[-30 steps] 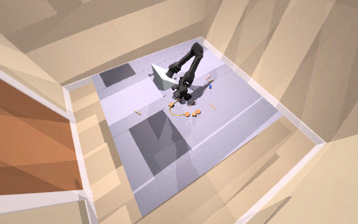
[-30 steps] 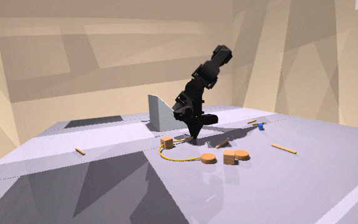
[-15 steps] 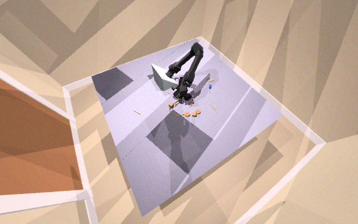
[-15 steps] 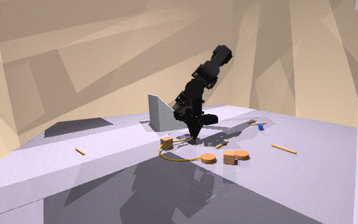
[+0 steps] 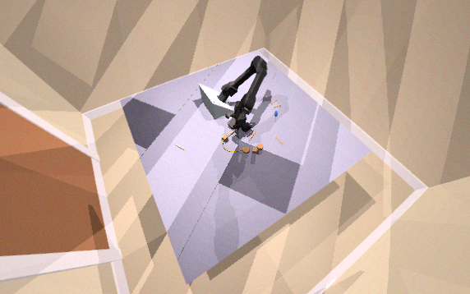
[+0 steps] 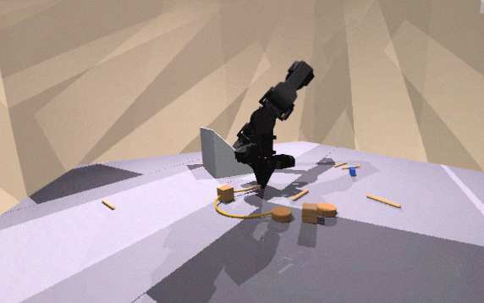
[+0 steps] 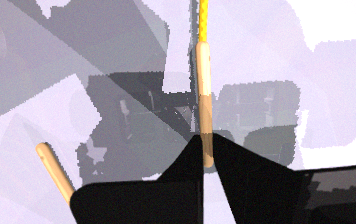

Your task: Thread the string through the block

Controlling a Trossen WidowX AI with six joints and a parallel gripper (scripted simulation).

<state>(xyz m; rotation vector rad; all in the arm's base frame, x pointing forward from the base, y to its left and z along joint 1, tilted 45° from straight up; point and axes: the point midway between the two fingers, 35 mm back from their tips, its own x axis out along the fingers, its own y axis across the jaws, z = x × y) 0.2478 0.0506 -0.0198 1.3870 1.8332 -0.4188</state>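
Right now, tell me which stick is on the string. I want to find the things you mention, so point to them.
The one in the pincer (image 5: 237,130) (image 6: 262,186) (image 7: 206,136); the other sticks lie loose, no string on them.

Yellow string (image 5: 231,151) (image 6: 245,217) (image 7: 203,20) runs from round button (image 5: 246,150) (image 6: 282,214) through wooden block (image 5: 224,137) (image 6: 225,193) to thin stick (image 5: 233,133) (image 6: 254,187) (image 7: 205,100).

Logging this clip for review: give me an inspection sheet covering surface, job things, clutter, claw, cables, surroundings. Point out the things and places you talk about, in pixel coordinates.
Surface: pale tabletop (image 5: 164,181) (image 6: 63,245), patched with shadow.
Job things: string (image 5: 227,149) (image 6: 245,217) (image 7: 203,20) runs from button (image 5: 246,150) (image 6: 282,214) to block (image 5: 224,137) (image 6: 225,193), emerging opposite towards its stick (image 5: 232,133) (image 6: 252,187) (image 7: 205,90).
Clutter: five loose sticks, second block (image 5: 255,150) (image 6: 310,212), second button (image 5: 260,146) (image 6: 327,210), small blue piece (image 5: 276,113) (image 6: 352,171).
Claw (image 5: 238,130) (image 6: 262,186) (image 7: 205,140): shut on the string's stick.
Cables: nothing seen.
Surroundings: beige faceted backdrop (image 5: 164,33) (image 6: 148,85); grey wedge (image 5: 214,103) (image 6: 216,157).
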